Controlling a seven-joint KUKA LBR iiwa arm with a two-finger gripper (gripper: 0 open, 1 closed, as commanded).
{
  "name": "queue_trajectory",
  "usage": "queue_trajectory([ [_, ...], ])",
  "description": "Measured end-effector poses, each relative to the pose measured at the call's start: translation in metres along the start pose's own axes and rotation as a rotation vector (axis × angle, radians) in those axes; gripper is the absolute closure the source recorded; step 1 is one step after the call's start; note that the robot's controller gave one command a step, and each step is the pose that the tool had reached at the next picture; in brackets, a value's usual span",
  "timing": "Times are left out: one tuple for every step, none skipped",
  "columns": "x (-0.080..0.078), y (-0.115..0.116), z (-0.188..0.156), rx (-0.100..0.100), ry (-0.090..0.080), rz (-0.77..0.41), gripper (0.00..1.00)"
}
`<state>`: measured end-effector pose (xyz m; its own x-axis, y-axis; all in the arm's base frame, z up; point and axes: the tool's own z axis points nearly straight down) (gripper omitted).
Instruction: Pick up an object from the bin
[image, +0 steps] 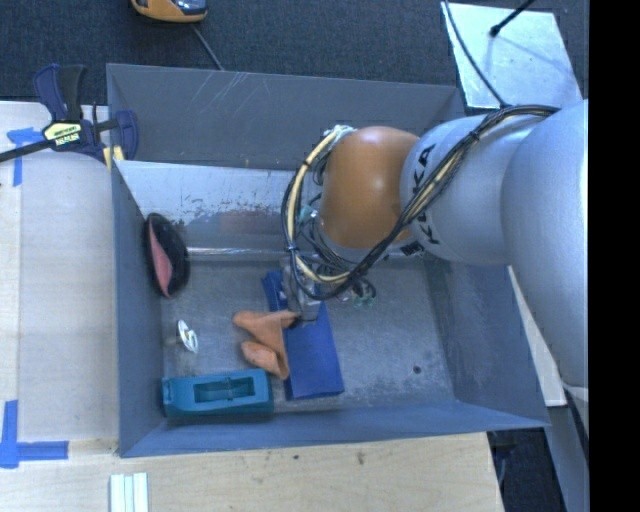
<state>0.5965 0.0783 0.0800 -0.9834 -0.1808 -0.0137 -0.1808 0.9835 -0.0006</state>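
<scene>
Gripper (300, 298) low at the centre of the bin (440, 370), over the blue flat block (318, 365), beside the orange crumpled piece (264, 338); open or closed cannot be told.

The claw (303, 298) hangs over a blue flat slab (315, 365) beside orange lumps (264, 337), near a teal box (218, 393).
</scene>
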Motion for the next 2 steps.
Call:
queue_trajectory([
  [0.000, 0.000, 0.000, 0.000, 0.000, 0.000, 1.00],
  [0.014, -0.015, -0.026, -0.001, 0.007, 0.007, 1.00],
])
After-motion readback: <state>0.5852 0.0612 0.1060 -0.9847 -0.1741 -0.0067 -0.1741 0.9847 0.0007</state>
